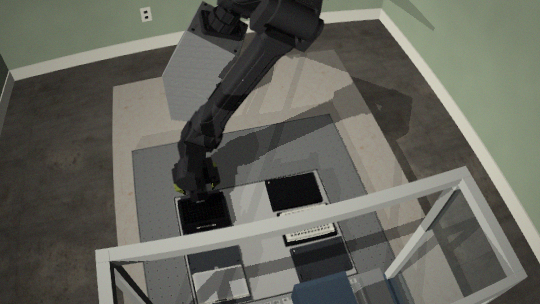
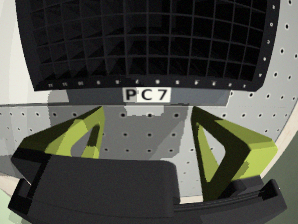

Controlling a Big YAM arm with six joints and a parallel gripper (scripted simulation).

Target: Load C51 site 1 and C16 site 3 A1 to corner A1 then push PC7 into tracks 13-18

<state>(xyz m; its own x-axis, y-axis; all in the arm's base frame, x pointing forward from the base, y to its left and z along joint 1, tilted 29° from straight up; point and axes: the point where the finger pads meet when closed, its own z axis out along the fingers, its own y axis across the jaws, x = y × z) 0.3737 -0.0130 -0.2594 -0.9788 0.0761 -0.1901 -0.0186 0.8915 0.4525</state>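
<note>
My gripper (image 1: 197, 193) is open and empty, low over the perforated apron at the near end of the carrier PC7 (image 1: 212, 246). In the wrist view its two green fingers stand apart on either side of the white PC7 label (image 2: 147, 95) and touch nothing. A black plate with a fine well grid (image 1: 205, 212) lies flat on the carrier site just behind that label, and it also fills the top of the wrist view (image 2: 149, 23). I cannot read its label. The middle carrier site looks grey and bare, and the farthest one holds a white plate.
Three nests run in a row to the right of the carrier: a black top (image 1: 294, 191), a white 96-well plate (image 1: 310, 231), and a dark top (image 1: 320, 258). A white frame bar (image 1: 280, 226) crosses the view. A blue block (image 1: 325, 288) sits at the bottom edge.
</note>
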